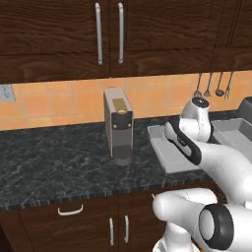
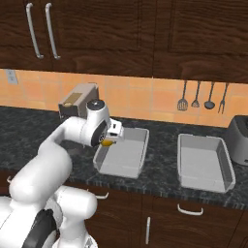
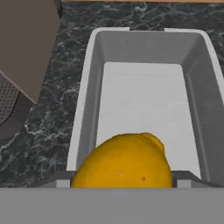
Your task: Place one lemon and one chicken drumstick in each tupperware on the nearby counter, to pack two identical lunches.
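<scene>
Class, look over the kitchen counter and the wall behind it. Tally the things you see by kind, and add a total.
Grey tubs: 2, near and far
Lemon, in the hand: 1
Coffee machine: 1
Toaster: 1
Hanging utensils: 4
Total: 9

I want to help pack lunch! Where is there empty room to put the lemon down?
Both grey boxes look bare inside: the near box right under the lemon, and the far box beside the toaster. The counter left of the coffee machine is open too. It is tighter between the coffee machine and the near box.
</scene>
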Available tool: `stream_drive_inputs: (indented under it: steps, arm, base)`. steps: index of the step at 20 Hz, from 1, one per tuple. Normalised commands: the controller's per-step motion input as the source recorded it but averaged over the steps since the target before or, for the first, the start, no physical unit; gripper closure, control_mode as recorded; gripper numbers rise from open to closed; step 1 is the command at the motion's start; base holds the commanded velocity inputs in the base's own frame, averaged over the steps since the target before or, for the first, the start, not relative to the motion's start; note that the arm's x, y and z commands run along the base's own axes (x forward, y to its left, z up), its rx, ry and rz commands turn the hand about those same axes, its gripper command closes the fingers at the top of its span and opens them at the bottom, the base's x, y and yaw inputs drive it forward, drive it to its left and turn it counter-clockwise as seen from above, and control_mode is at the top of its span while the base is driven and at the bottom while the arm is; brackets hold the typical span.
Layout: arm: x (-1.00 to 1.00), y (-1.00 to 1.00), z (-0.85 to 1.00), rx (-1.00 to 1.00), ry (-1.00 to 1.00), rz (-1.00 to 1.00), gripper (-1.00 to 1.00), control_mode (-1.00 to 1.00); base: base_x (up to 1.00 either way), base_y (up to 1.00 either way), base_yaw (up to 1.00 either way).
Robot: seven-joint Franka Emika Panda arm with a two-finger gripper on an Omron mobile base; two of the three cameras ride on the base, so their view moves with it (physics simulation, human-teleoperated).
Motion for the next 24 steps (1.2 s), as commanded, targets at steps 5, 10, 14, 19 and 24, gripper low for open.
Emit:
stream_drive_inputs:
  steps: [5,10,14,19,24]
  arm:
    - [1.00,-0.16,-0.55,0.00,0.12,0.01,1.00,-1.00]
    - [0.98,-0.11,-0.40,0.00,0.12,0.00,1.00,-1.00]
    - [0.79,-0.29,-0.37,0.00,0.05,0.06,1.00,-1.00]
    - [0.47,-0.09,-0.54,0.00,0.00,0.06,1.00,-1.00]
    - [0.13,-0.10,-0.52,0.00,0.05,0.02,1.00,-1.00]
  base:
    - [0.00,0.00,0.00]
    - [0.00,0.00,0.00]
    - [0.00,0.00,0.00]
    - [0.00,0.00,0.00]
    - [0.00,0.00,0.00]
